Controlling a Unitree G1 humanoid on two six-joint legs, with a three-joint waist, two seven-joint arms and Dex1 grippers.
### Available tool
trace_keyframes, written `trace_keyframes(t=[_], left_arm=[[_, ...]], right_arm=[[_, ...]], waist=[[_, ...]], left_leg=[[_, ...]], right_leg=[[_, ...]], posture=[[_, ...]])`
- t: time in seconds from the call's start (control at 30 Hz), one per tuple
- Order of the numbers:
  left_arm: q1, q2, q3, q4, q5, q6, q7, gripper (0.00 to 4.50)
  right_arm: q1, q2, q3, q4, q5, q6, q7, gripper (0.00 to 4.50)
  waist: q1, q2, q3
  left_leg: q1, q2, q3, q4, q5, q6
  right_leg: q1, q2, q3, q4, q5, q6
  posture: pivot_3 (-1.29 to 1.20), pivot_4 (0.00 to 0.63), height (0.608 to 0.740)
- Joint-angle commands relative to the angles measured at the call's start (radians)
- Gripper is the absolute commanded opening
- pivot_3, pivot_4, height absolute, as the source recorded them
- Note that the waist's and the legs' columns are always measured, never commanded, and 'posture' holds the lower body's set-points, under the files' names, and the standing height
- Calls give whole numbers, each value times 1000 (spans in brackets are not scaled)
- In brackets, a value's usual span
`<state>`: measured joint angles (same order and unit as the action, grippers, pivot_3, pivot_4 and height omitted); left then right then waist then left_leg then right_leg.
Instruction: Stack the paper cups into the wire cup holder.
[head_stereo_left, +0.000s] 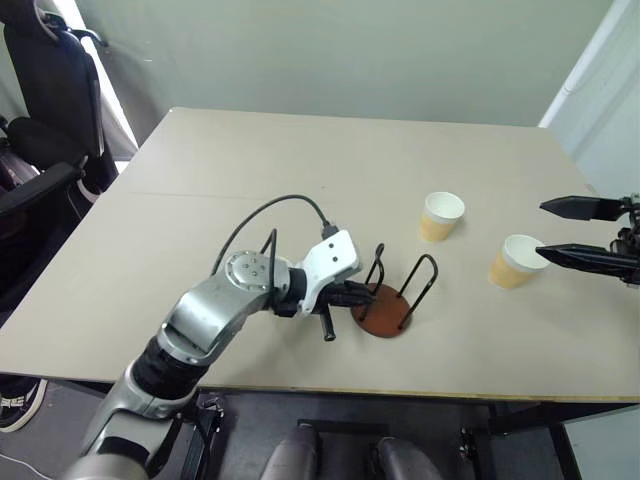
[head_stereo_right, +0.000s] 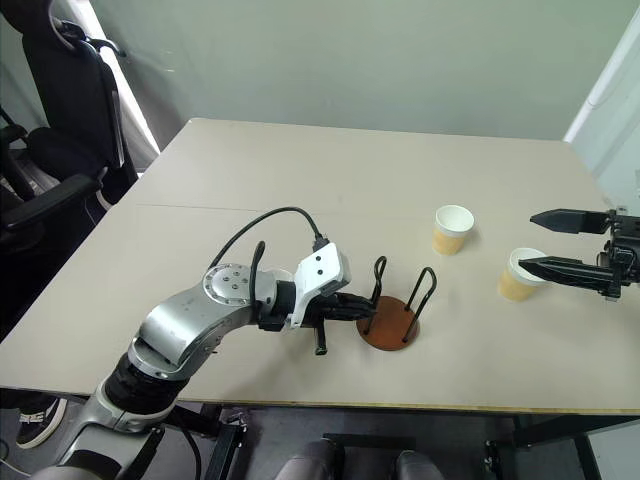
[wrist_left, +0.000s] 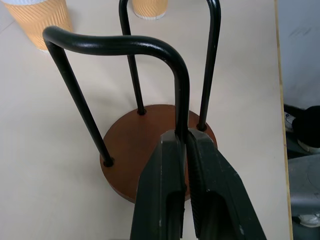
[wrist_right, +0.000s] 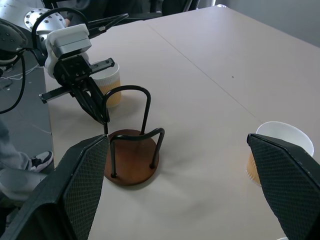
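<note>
Paper cups with tan-yellow ribbed sides, white rims and white insides stand on the pale beige table (head_stereo_left: 300, 170): one cup (head_stereo_left: 441, 216) right of centre in the left eye view, upright and alone, and a second cup (head_stereo_left: 515, 261) lower and further right, near the frame's right edge. In the right wrist view a third cup (wrist_right: 108, 84) stands at upper left, partly hidden behind the left arm's white wrist housing.

The wire cup holder (head_stereo_left: 391, 296) sits just below centre of the left eye view, near the table's front edge. It is a flat round reddish-brown disc with a smooth matt face, and two thin glossy black wire hoops rise from it, each bent into a rounded arch. No cup is in it.

The left gripper (wrist_left: 186, 140) reaches in from the lower left, its silver forearm bent at the elbow, a black cable looping over the wrist, the fingers pointing slightly downward towards the right. Its two black fingers are pressed together on one upright leg of the nearer hoop, just above the disc, as the left wrist view shows.

The right gripper (head_stereo_left: 572, 232) enters at the right edge, roughly level and pointing left. Its textured black fingers are spread wide, one above and one below, with the second cup's rim beside the lower fingertip; they hold nothing.
</note>
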<state>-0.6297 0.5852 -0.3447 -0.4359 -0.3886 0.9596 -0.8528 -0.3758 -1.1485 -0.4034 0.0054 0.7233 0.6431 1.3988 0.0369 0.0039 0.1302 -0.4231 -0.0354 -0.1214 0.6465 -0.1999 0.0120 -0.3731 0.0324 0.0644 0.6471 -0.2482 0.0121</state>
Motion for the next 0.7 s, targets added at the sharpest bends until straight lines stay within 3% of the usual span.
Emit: trace_keyframes(t=[0.03, 0.2, 0.3, 0.6, 0.63, 0.7], left_arm=[[20, 61, -30, -51, 16, -10, -22, 11], [32, 69, -45, -40, 22, -14, -18, 11], [48, 55, -35, -56, -28, 24, -35, 854], [83, 90, -15, -94, -46, 51, -31, 4175], [89, 105, -5, -101, -50, 49, -38, 4472], [97, 146, 25, -109, -54, 31, -53, 4472]], right_arm=[[-5, -25, -35, -15, 10, -1, 4, 4500], [-24, -21, -18, -4, 6, -9, 2, 4500], [-35, -15, -6, -1, 3, -12, 0, 4500], [-49, -14, 7, 8, 1, -18, 2, 4500], [-48, -15, 6, 8, 1, -18, 3, 4500], [-43, -17, 1, 8, 3, -18, 6, 4500]], waist=[[-1, 0, 0], [1, 0, 0], [0, 0, 0], [0, 0, 0], [0, 0, 0], [0, 0, 0]], left_leg=[[0, 0, 0, 0, 0, 0], [0, 0, 0, 0, -1, 0], [0, 0, 0, 0, -2, 2], [0, 0, 0, 0, -1, 1], [0, 0, 0, 0, -1, 0], [0, 0, 0, -1, -1, -1]], right_leg=[[0, 0, 0, 0, 0, 0], [0, 0, 0, -1, 0, 0], [0, 0, 0, 0, 0, 0], [0, 0, 0, -1, 0, 0], [0, 0, 0, -1, 0, 0], [-1, 0, 0, -1, 0, -1]], posture=[[0, 150, 740], [0, 150, 740], [0, 150, 740], [0, 150, 740], [0, 150, 740], [0, 150, 740]])
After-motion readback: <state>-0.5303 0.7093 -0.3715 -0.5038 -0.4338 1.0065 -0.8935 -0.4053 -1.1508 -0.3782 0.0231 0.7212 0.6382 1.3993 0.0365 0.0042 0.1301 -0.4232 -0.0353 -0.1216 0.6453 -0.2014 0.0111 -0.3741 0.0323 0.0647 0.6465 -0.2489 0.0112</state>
